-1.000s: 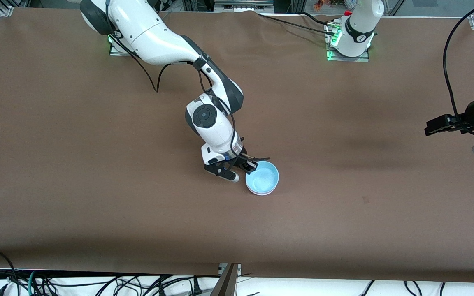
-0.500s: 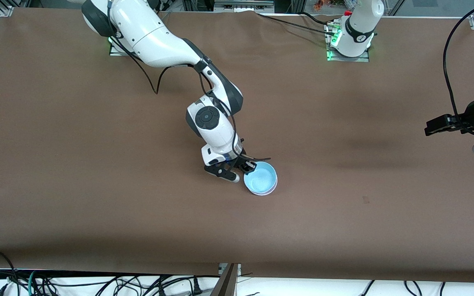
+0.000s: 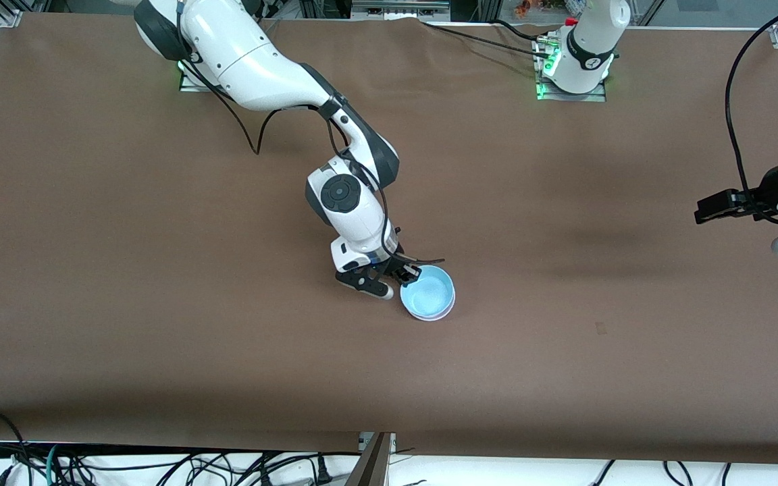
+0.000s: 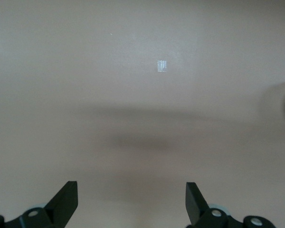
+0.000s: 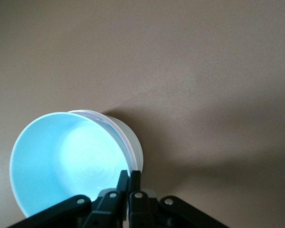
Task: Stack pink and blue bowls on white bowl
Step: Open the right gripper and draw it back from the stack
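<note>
I see the blue bowl point(image 3: 429, 294) sitting on top of the stack near the middle of the bench, a little toward the front-camera edge; in my right wrist view its pale interior point(image 5: 69, 161) faces up, and under its rim I can make out the pink bowl point(image 5: 125, 137) as a thin band and the white bowl point(image 5: 133, 145) as the outer wall below it, the three nested one in another; the stack rests on the brown bench point(image 3: 159, 304). The right gripper point(image 3: 406, 273) is at the stack's rim on the side toward the robots' bases; its fingers point(image 5: 128, 183) are pressed together and pinching the rim of the blue bowl. The right arm reaches down to it from its base at the edge where the robots stand. The left gripper point(image 4: 132, 202) waits over bare bench toward the left arm's end, well apart from the stack; its fingers point(image 4: 66, 199) stand spread wide with nothing between them; a small pale tape mark point(image 4: 162, 66) lies on the surface below it.
</note>
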